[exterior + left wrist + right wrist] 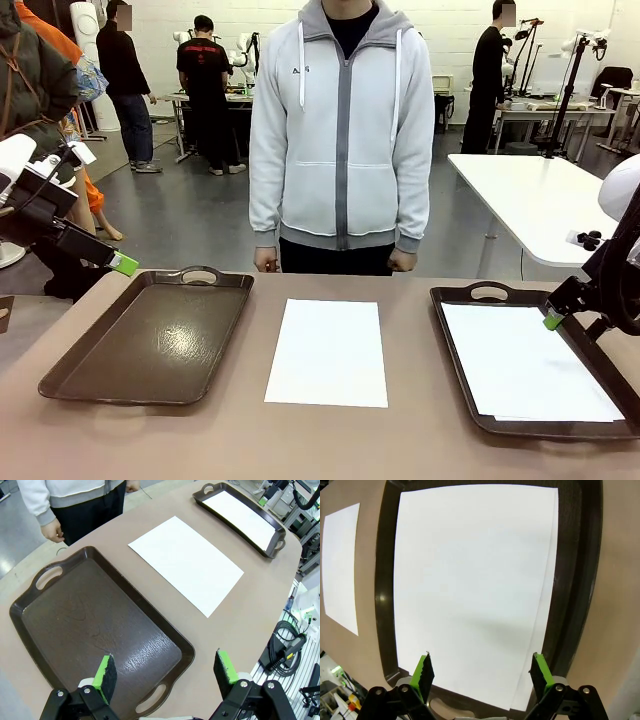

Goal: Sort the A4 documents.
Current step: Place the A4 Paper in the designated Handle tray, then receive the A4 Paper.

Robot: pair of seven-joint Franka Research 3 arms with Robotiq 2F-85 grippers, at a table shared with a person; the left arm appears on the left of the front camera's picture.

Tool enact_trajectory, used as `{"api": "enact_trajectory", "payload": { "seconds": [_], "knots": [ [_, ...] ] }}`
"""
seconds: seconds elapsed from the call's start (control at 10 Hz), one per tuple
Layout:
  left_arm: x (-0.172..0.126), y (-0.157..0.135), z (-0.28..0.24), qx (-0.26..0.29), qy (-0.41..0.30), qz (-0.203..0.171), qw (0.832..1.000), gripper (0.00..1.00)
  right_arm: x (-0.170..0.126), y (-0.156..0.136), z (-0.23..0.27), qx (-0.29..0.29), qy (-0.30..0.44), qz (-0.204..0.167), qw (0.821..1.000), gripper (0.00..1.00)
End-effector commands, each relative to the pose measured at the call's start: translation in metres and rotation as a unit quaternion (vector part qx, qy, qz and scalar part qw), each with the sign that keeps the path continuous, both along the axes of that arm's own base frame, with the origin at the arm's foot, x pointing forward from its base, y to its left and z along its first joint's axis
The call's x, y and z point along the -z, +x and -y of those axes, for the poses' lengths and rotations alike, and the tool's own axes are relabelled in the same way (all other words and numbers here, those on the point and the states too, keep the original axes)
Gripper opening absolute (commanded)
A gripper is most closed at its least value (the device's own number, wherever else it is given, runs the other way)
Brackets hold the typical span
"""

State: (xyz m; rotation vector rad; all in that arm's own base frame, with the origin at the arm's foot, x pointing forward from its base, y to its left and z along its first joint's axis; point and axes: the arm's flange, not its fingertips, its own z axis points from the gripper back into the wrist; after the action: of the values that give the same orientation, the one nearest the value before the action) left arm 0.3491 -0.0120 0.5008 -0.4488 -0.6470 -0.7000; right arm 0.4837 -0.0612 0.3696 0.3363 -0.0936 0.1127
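Left station: the left gripper (165, 669) has the left tray (90, 625) directly ahead of it on the table (240, 620), one handle end next to the claw. A single sheet (187, 562) lies flat on the table ahead and to the right of this claw, beside the tray and apart from it. The right tray (272, 547) sits beyond that sheet, farther to the claw's right. A person's hand (52, 530) is at the table's far edge, ahead and to the claw's left.

Right station: the right gripper (482, 669) has stacked sheets (470, 580) straight ahead, lying in the right tray. The lower sheet protrudes along the right side. In the right wrist view the single sheet lies left of this claw, outside the tray.
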Motion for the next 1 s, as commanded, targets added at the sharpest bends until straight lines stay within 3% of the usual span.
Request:
{"api": "enact_trajectory", "payload": {
  "seconds": [0.0,0.9],
  "knots": [
    [0.0018,0.0012,-0.0018,0.009,-0.006,0.004,1.000,1.00,0.0000,-0.0001,0.0008,-0.001,0.000,0.001,1.000,1.00],
    [0.0018,0.0012,-0.0018,0.009,-0.006,0.004,1.000,1.00,0.0000,-0.0001,0.0008,-0.001,0.000,0.001,1.000,1.00]
  ]
}}
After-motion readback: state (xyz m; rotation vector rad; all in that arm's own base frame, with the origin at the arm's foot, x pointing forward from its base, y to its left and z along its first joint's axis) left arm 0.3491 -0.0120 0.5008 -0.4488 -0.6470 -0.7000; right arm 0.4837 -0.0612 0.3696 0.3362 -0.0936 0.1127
